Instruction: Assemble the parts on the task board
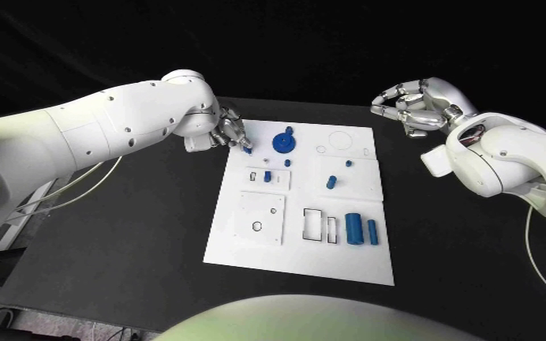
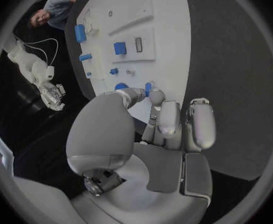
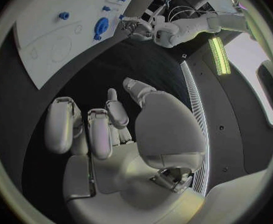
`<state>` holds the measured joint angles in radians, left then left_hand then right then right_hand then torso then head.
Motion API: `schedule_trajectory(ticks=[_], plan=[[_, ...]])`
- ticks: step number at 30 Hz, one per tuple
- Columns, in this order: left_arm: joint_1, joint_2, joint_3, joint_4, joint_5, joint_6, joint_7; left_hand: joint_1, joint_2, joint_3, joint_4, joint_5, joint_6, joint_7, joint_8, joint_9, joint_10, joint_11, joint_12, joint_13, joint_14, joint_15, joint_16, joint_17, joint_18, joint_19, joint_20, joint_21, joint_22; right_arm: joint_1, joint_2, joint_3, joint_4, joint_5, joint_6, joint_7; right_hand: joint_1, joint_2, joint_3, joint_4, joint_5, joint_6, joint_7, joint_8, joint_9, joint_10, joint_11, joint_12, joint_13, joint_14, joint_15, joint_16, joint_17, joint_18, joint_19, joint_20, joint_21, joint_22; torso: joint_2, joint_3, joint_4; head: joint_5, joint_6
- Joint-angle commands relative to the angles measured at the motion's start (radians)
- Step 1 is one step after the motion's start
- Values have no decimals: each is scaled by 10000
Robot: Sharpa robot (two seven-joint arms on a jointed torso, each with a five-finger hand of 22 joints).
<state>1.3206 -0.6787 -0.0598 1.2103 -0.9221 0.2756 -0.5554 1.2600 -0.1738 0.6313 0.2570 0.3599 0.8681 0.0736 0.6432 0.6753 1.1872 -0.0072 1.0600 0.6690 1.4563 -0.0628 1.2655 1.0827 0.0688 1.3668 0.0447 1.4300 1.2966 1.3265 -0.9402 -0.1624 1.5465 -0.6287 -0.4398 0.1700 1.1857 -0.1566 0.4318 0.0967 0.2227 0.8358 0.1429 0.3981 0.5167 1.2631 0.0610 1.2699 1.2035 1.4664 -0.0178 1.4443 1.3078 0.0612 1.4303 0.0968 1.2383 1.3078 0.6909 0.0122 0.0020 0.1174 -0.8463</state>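
My left hand (image 1: 228, 132) pinched a small blue part (image 1: 247, 150) in its fingers (image 2: 156, 97) at the task board's (image 1: 298, 260) far left edge. My right hand (image 1: 413, 106) hovered over bare counter (image 1: 455, 238) off the board's far right corner, fingers curled in, holding nothing. Two blue cylinders (image 1: 362, 229) lay beside rectangular slots (image 1: 319, 226).

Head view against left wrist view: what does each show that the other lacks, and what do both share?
The head view alone shows the two blue cylinders lying side by side at the near end of the task board. The left wrist view alone shows a person near the table. Both show the board, the blue gear and the right hand.
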Motion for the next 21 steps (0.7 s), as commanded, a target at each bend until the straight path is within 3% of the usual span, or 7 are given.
schedule_trajectory(ticks=[1, 10, 14, 18, 21], plan=[[-3, -240, 17, 393, 667, -538, 186, -109, 26, 1352, -1253, 22, -4, -54, 129, 798, 101, -16, 82, 44, 16, -65, -50, -9, -24, 49, -19, 59, 12, -8, -4, 0, 6, -79, 143, 61, -59, 6, 22, 62, 37, -66, 17, 18, 15, -52, 11, -32, 7, 510, 62, -53, 326, 78, -55, -26, -40, 1459, 2, 3, 6, -32, -21], [-32, -1009, 28, 1648, 723, -1182, 315, -261, -60, 1513, -1332, 29, 39, -86, 208, 844, 229, -46, 184, 166, 21, -86, -46, -4, -49, 133, -32, 117, 124, -9, -26, -1, 12, -78, 159, 61, -87, 15, 11, 101, 43, -69, 18, 30, 16, -62, 14, -41, -5, 509, 63, -59, 318, 79, -56, -26, -50, 1457, -6, -6, 24, -30, -19], [-141, -1379, 26, 2341, 338, -1663, 559, -352, -186, 1670, -1437, 40, 84, -121, 273, 878, 353, -79, 285, 300, 24, -115, -43, 1, -67, 195, -51, 162, 208, -10, -32, -3, 11, -76, 168, 62, -87, 15, 11, 101, 43, -69, 18, 30, 16, -62, 14, -41, -5, 509, 63, -59, 318, 79, -56, -26, -50, 1457, 1, -8, 13, -4, -19], [-263, -1561, 22, 2753, -31, -1890, 661, -415, -254, 1774, -1482, 49, 120, -142, 310, 895, 427, -100, 336, 366, 27, -132, -40, 8, -83, 246, -65, 200, 277, -14, -38, -4, 8, -75, 169, 62, -87, 15, 11, 101, 43, -69, 18, 30, 16, -62, 14, -41, -5, 509, 63, -59, 318, 79, -56, -26, -50, 1457, -3, -11, 35, 28, -36], [-372, -1635, 18, 2958, -235, -1994, 690, -435, -277, 1819, -1499, 55, 131, -150, 321, 900, 453, -108, 352, 387, 28, -139, -41, 7, -86, 257, -70, 208, 292, -18, -36, -5, 6, -75, 176, 64, -87, 15, 11, 101, 43, -69, 18, 30, 16, -62, 14, -41, -5, 509, 63, -59, 318, 79, -56, -26, -50, 1457, 5, -7, 12, 52, -40]])
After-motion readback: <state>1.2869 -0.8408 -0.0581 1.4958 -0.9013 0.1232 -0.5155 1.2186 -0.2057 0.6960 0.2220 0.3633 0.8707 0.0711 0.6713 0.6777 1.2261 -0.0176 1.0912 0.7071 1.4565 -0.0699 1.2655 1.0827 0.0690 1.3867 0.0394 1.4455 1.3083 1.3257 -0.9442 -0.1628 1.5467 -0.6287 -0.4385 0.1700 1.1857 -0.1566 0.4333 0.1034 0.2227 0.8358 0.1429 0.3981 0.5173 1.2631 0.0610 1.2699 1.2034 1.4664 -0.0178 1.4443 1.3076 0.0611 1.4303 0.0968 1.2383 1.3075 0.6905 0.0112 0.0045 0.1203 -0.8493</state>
